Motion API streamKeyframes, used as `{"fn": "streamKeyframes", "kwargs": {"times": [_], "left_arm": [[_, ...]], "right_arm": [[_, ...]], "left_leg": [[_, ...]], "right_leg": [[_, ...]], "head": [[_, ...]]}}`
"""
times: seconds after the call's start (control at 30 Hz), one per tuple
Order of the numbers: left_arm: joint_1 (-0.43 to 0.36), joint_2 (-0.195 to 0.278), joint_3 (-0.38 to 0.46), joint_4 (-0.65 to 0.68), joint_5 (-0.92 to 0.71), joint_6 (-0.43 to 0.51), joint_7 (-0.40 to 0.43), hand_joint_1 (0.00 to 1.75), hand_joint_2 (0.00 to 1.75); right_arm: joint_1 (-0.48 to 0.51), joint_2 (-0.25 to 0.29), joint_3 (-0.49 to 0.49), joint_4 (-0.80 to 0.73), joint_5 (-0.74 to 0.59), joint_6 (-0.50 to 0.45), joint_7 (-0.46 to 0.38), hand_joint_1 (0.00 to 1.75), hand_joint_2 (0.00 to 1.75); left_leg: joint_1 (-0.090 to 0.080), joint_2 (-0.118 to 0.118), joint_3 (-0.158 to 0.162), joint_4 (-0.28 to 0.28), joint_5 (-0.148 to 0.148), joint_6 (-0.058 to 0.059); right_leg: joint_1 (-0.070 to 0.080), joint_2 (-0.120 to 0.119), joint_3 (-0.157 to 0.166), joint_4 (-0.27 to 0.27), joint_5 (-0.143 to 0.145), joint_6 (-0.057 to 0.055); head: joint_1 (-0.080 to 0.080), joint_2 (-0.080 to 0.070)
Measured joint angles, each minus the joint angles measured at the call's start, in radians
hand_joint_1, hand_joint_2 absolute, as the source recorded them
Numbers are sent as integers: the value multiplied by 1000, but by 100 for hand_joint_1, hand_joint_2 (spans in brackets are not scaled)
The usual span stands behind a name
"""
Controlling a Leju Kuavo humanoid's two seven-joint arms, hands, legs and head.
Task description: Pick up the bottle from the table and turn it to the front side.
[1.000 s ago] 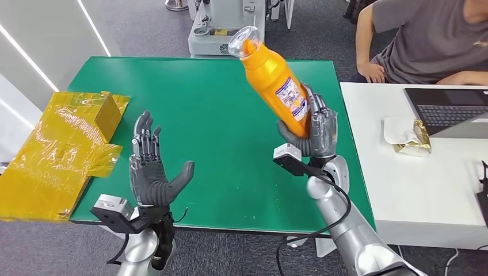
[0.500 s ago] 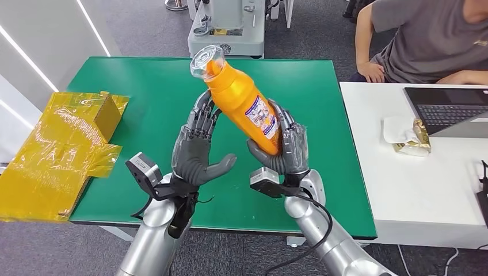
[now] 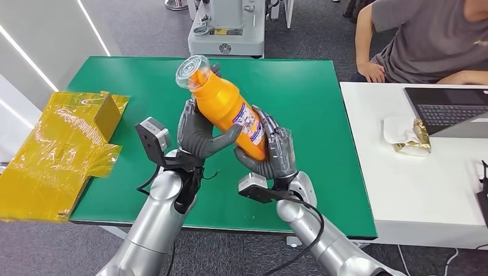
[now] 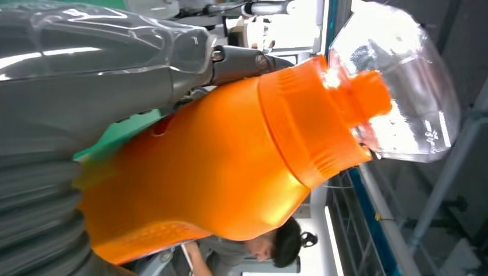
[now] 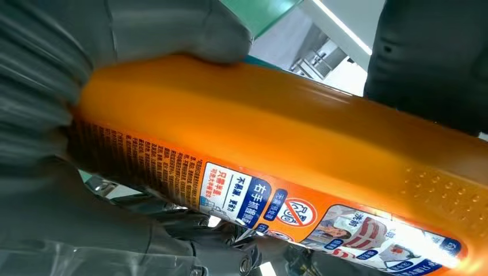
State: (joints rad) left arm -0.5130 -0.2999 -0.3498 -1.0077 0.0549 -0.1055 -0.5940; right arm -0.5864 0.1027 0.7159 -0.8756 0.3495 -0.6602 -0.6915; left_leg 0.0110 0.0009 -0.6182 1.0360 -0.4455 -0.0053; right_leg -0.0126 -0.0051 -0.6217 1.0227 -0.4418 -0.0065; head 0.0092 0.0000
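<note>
Above green table [image 3: 322, 103], right hand [image 3: 275, 152] grips bottle, left hand [image 3: 198, 133] still open beside it; turning step underway; next, rotate label forward.

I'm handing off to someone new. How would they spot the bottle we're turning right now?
Start at the green table; above its middle the left hand and right hand meet. The right hand holds the orange bottle, tilted, its clear cap pointing up and away. Its printed label sets it apart from the yellow wrapping at the table's left edge.
</note>
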Motion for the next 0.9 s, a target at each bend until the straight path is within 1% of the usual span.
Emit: {"fn": "streamKeyframes", "kwargs": {"times": [0.2, 0.37, 0.8, 0.83, 0.87, 0.9], "left_arm": [[-29, -1, 0, 70, 3, 11, -9, 0, 175], [-38, 0, 0, 110, -4, 28, -34, 0, 175], [-44, 11, 0, 116, -31, 102, -37, 0, 175], [-44, 12, 0, 116, -31, 107, -39, 17, 175], [-44, 13, 0, 115, -30, 114, -43, 48, 175], [-43, 14, 0, 115, -29, 121, -49, 84, 175]], "right_arm": [[15, -6, 15, 1, -2, -8, 1, 175, 175], [28, -11, 23, 1, 2, -7, 0, 175, 175], [32, -15, 2, 51, 70, 30, 6, 175, 175], [32, -15, 1, 56, 73, 32, 6, 175, 175], [32, -15, 0, 59, 76, 34, 6, 175, 175], [31, -15, -2, 62, 78, 37, 6, 175, 175]], "left_leg": [[0, 0, 0, 0, 0, 0], [0, 0, 0, 0, 0, 0], [0, 0, 0, 0, 0, 0], [0, 0, 0, 0, 0, 0], [0, 0, 0, 0, 0, 0], [0, 0, 0, 0, 0, 0]], "right_leg": [[0, 0, 0, 0, 0, 0], [0, 0, 0, 0, 0, 0], [0, 0, 0, 0, 0, 0], [0, 0, 0, 0, 0, 0], [0, 0, 0, 0, 0, 0], [0, 0, 0, 0, 0, 0]], "head": [[0, 0], [0, 0], [0, 0], [0, 0], [0, 0], [0, 0]]}}
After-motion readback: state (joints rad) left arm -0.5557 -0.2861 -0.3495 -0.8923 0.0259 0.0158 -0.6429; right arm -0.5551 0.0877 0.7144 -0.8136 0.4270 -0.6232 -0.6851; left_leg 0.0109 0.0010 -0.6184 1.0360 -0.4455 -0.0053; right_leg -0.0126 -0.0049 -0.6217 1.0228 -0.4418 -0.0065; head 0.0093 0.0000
